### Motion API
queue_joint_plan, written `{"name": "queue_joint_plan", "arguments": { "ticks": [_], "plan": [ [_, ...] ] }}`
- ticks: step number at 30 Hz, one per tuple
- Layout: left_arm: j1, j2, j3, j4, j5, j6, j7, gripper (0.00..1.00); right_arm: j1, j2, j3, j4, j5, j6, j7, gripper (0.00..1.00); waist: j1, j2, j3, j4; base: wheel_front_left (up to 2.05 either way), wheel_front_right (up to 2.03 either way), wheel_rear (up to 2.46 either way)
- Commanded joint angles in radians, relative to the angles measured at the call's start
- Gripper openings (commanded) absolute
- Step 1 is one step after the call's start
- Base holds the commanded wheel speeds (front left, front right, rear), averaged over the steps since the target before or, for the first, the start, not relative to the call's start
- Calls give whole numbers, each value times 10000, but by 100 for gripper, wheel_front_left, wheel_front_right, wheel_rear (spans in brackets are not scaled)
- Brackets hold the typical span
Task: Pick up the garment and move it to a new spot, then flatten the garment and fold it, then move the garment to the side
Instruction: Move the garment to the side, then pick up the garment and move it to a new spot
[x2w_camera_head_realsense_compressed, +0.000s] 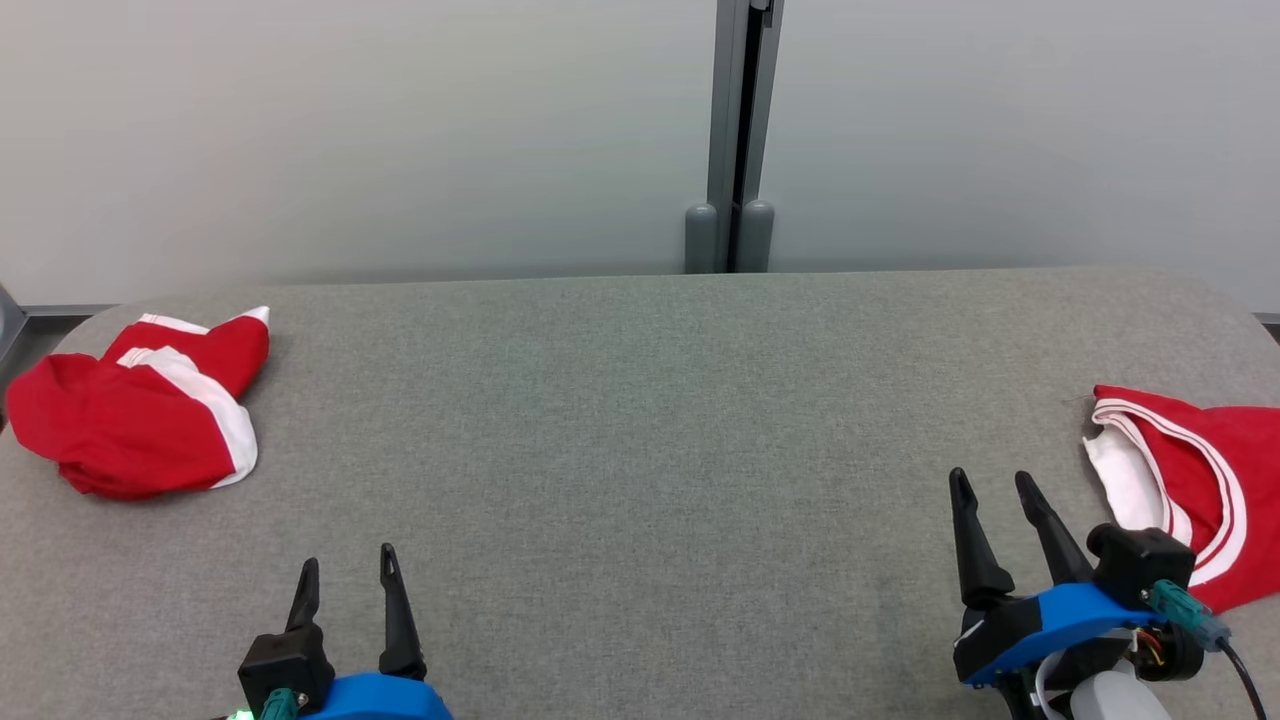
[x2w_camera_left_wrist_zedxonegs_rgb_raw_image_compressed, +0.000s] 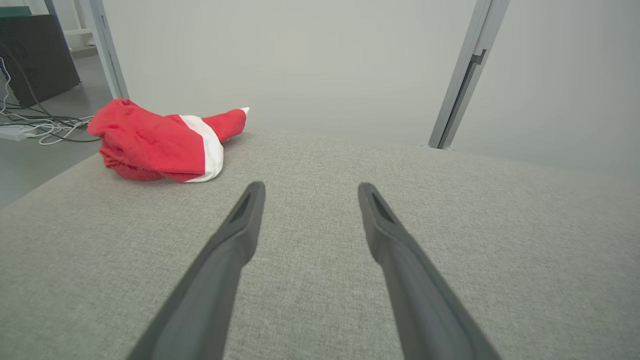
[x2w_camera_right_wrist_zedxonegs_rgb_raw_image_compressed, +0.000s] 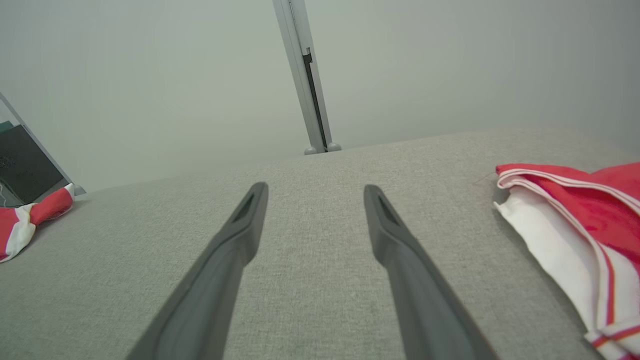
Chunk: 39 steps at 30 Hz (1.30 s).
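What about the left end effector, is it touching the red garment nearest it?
Apart. The left wrist view shows bare table between the left end effector and the garment.

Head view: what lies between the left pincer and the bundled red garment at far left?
Nothing: bare grey table separates the open left pincer from the bundled red garment, seen in the head and left wrist views.
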Motion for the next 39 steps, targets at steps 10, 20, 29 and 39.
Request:
{"name": "queue_joint_plan", "arguments": {
  "ticks": [10,20,29,39],
  "plan": [
    [-136,0,153,-47,140,-27,-25,100,245,-2,264,-99,158,2,-32,100,0,1,191,1327,0,0,0],
    [131,-5,674,-87,312,-61,-25,100,259,-17,734,-85,573,2,-33,100,0,1,186,3741,0,0,0],
    [307,-6,1323,-42,468,-231,-25,100,78,-21,1240,21,718,2,-32,100,0,1,239,4894,0,0,0],
    [-485,-10,1535,143,-251,-424,-25,100,-417,-23,1717,-54,297,2,-32,100,0,1,1143,4456,0,0,0]
  ]
}}
